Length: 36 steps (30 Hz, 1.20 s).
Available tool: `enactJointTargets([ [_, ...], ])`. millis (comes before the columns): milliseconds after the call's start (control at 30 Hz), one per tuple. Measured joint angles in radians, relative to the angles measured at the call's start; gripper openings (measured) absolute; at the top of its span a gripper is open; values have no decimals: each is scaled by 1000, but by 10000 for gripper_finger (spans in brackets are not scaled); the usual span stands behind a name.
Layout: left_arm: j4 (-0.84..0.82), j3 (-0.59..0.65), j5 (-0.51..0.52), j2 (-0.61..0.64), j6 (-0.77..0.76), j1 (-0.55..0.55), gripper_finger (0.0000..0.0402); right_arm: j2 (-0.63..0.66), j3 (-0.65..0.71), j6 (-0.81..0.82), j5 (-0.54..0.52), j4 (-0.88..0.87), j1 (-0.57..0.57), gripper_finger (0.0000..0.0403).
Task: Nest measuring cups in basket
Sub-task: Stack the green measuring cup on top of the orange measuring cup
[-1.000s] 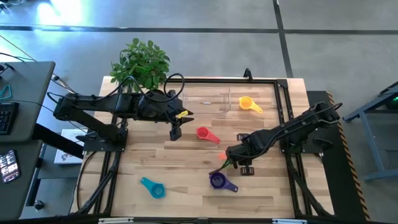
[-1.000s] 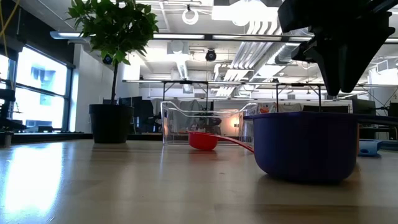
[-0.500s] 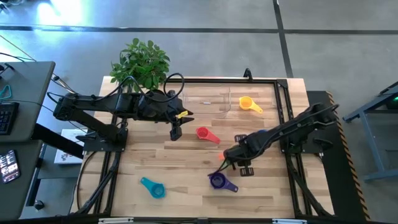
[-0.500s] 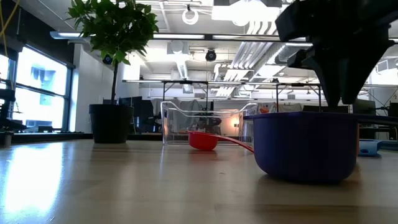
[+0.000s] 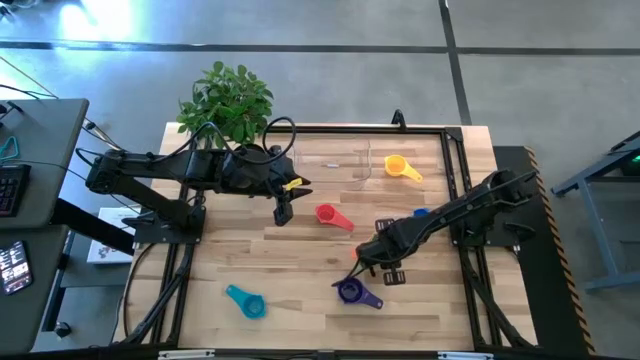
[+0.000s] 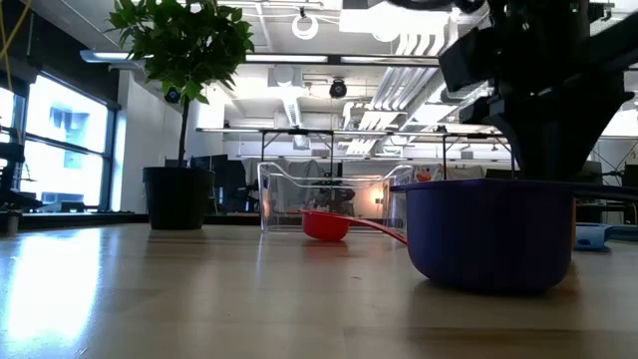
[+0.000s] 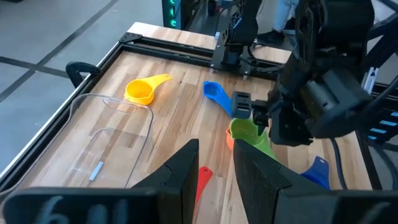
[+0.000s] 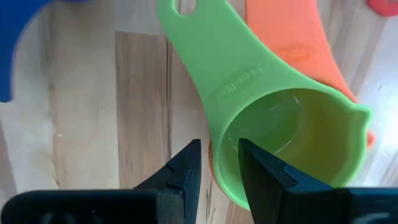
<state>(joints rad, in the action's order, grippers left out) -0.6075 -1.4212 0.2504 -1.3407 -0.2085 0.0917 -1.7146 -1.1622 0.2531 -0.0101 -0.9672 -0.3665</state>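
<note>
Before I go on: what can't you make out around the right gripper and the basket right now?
Green cup: high view, hidden under the right gripper; lifted or resting, unclear.
Orange cup: right wrist view, mostly covered by the green cup.
Basket: low view, right end blocked by the purple cup.

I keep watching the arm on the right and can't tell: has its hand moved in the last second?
Yes. In the low view the right hand has come down a little.
</note>
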Motion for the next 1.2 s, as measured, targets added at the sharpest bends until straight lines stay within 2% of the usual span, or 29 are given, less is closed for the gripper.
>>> enactJointTargets([
  [267, 0, 0, 0, 0, 0, 0, 90, -32, 0, 25, -13, -5, 0, 89],
  [433, 0, 0, 0, 0, -1, 0, 90, -32, 0, 13, -14, -21, 0, 23],
  [500, 0, 0, 0, 0, -1, 0, 90, -32, 0, -15, -15, -27, -1, 10],
  [633, 0, 0, 0, 0, -1, 0, 90, -32, 0, -113, -20, -54, -1, 19],
  [733, 0, 0, 0, 0, -1, 0, 90, -32, 0, -215, -20, -95, -14, 7],
  [933, 0, 0, 0, 0, 0, 0, 90, -32, 0, -387, 5, -141, -89, 7],
  [1067, 0, 0, 0, 0, 0, 0, 90, -31, -1, -445, 20, -139, -152, 6],
  [1200, -1, 0, 0, 0, 0, 0, 90, -31, -1, -408, 59, -135, -197, 8],
])
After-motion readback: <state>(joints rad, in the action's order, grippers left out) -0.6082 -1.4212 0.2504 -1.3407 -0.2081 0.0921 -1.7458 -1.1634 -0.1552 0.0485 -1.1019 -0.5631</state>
